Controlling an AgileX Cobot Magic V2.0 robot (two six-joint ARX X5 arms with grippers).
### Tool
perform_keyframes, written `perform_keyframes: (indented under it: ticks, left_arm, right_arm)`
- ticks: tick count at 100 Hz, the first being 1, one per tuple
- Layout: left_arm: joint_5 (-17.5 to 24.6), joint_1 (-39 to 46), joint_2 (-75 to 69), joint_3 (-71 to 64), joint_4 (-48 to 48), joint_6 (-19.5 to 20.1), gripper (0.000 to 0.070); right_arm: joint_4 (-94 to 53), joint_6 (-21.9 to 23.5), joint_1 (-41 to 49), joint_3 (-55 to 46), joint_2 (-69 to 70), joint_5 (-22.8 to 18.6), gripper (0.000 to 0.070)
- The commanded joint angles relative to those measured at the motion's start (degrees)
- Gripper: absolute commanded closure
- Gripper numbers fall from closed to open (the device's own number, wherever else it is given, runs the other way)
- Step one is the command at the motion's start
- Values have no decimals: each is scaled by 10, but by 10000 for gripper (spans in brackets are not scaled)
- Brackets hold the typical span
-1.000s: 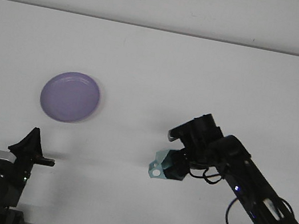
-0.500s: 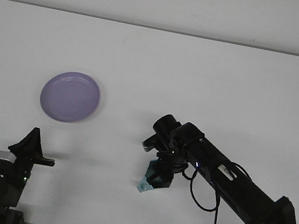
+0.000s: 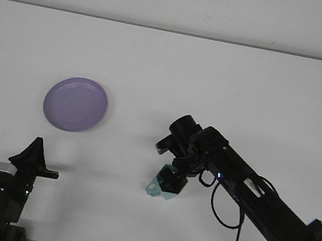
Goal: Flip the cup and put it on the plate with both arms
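A teal cup [image 3: 162,183] stands on the white table, right of centre. My right gripper [image 3: 173,179] reaches in from the lower right and is open at the cup's upper side. The lilac plate [image 3: 76,103] lies flat on the table at the left, well away from the cup and with nothing on it. My left gripper [image 3: 36,155] rests at the bottom left corner, near the table's front edge, below the plate; its fingertips come together in a point with nothing between them.
The right arm [image 3: 258,203] and its cables slant across the lower right of the table. The table's far edge [image 3: 176,31] runs along the top, with a pale wall behind it.
The right gripper has carried the cup to the left and set it down. The left arm and the plate have not moved.
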Motion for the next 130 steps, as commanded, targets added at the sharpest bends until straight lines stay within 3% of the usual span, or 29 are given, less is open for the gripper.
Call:
perform_keyframes:
  ticks: [1, 17, 39, 68, 85, 100, 106, 119, 130]
  left_arm:
    - [-2, 1, 0, 2, 2, -16, 688]
    - [12, 0, 1, 27, -31, -49, 688]
    - [106, 0, 43, 96, -101, -77, 687]
    - [178, -7, 220, 253, -179, -69, 687]
    - [212, -38, 355, 361, -197, -27, 687]
    - [233, -92, 476, 483, -305, 37, 680]
    - [233, -117, 523, 533, -358, 63, 619]
    - [233, -167, 622, 635, -454, 96, 329]
    - [233, -206, 700, 713, -525, 117, 273]
  right_arm:
    - [-2, -6, -2, 28, -33, 1, 263]
    - [15, 9, -38, 42, -123, 17, 263]
    - [102, 15, -118, 14, -266, 26, 269]
    - [368, 47, -226, -255, -496, 31, 271]
    - [474, 61, -264, -415, -606, 31, 283]
    - [532, 68, -280, -515, -681, 33, 284]
    - [537, 68, -284, -539, -701, 39, 286]
    - [548, 72, -286, -559, -720, 46, 286]
    - [553, 72, -286, -559, -725, 46, 286]
